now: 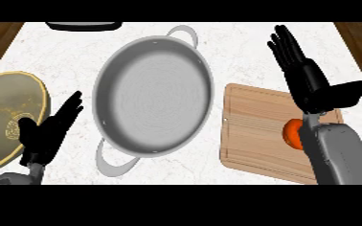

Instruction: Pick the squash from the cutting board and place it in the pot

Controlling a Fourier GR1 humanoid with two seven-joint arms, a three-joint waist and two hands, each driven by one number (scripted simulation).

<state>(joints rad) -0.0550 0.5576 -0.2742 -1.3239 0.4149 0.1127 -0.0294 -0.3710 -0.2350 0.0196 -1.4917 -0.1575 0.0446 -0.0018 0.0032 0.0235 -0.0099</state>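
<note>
Right hand (305, 79), fingers straight, hovers over rectangular wooden cutting board (254, 124); grey forearm (332, 153) hides orange squash (291, 134), axis indeterminable. Left hand (42, 139), fingers likewise extended, beside shallow grey metal pot (152, 100).

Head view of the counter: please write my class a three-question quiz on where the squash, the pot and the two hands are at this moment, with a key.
1. True or false: the left hand is curled round a handle of the pot.
2. Fill in: the right hand, by the far edge of the cutting board, holds nothing and its fingers are ____.
3. Where is the squash? A) in the pot B) on the cutting board, partly hidden by the right forearm C) in the right hand

Key: 1 false, it is open and apart from the pot; 2 open; 3 B.
</note>
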